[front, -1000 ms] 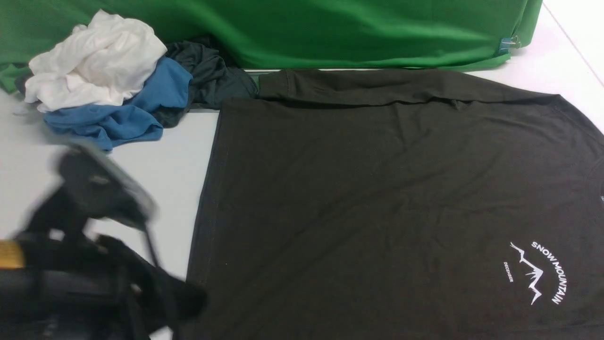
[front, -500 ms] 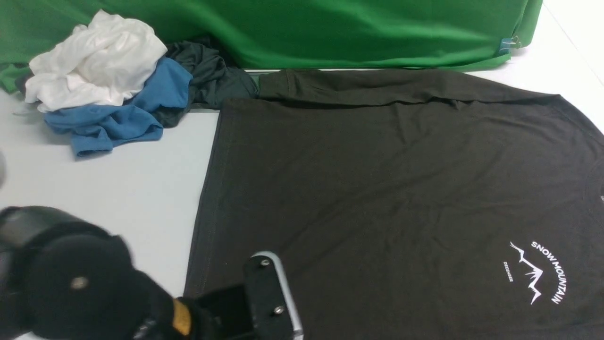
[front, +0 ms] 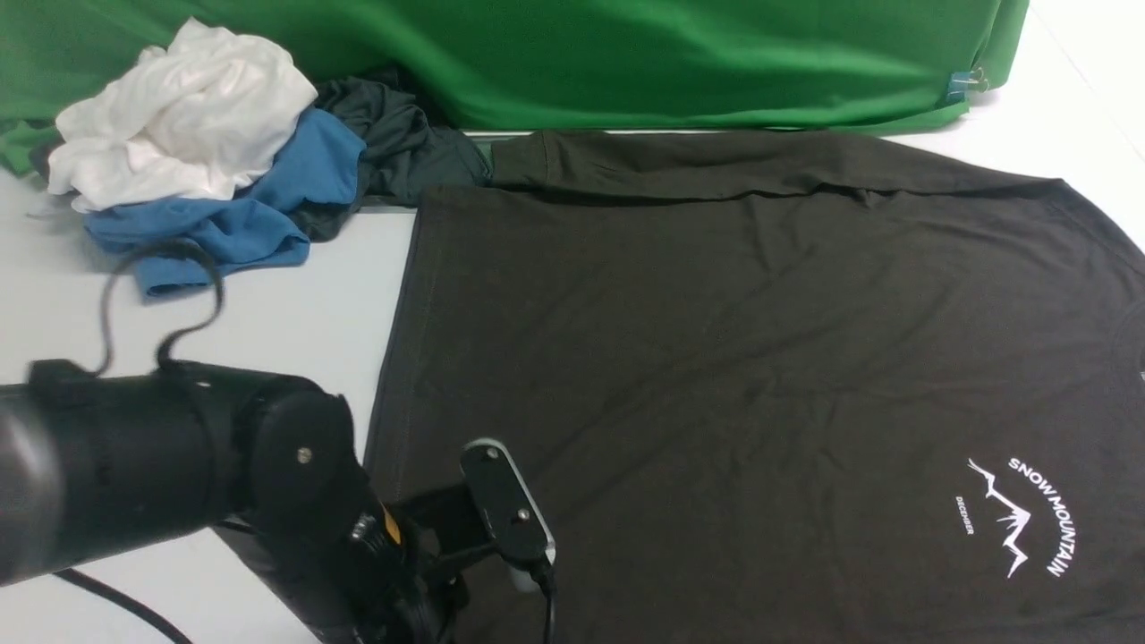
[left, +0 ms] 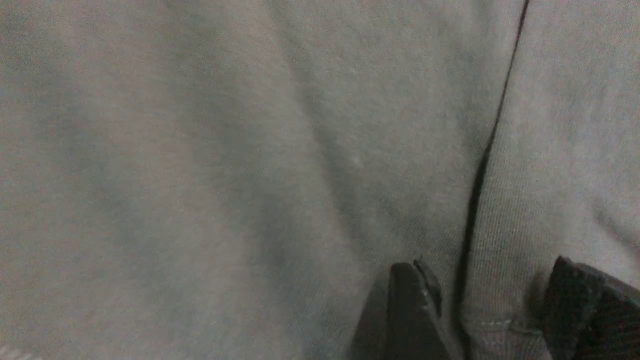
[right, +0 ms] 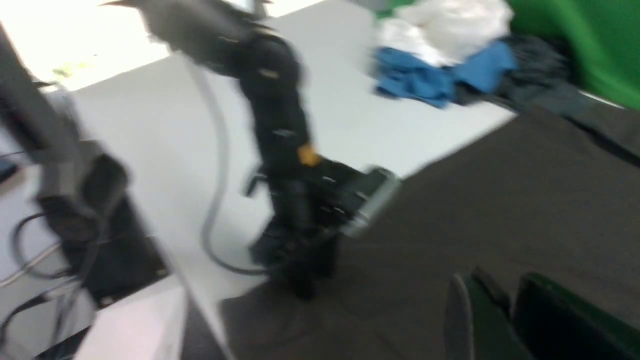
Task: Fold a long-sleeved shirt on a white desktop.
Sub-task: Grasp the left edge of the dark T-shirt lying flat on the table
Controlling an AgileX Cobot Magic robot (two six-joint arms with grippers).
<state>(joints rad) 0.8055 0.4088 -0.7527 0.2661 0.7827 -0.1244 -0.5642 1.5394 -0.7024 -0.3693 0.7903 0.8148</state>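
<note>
The long-sleeved shirt (front: 716,358) lies flat on the white desktop (front: 295,331), its "SNOW MOUNTAIN" print (front: 1020,514) at the near right. One sleeve (front: 716,161) lies folded along the far edge. My left arm (front: 295,483) reaches over the shirt's near left corner, and its fingers are below the front view's edge. In the left wrist view the left gripper (left: 487,265) is open just above the fabric, its fingers on either side of a stitched cuff or hem (left: 500,325). The right gripper (right: 500,282) hovers over the shirt (right: 500,200), shut and empty, out of the front view.
A pile of white (front: 179,116), blue (front: 233,215) and dark teal-grey (front: 402,143) garments sits at the far left. The green backdrop (front: 626,54) runs along the back edge. The right wrist view shows the left arm (right: 285,150) and cables (right: 45,260) beyond the desk's near edge.
My left arm came down and its wrist now sits over the shirt's near left corner. The shirt and the pile have not moved.
</note>
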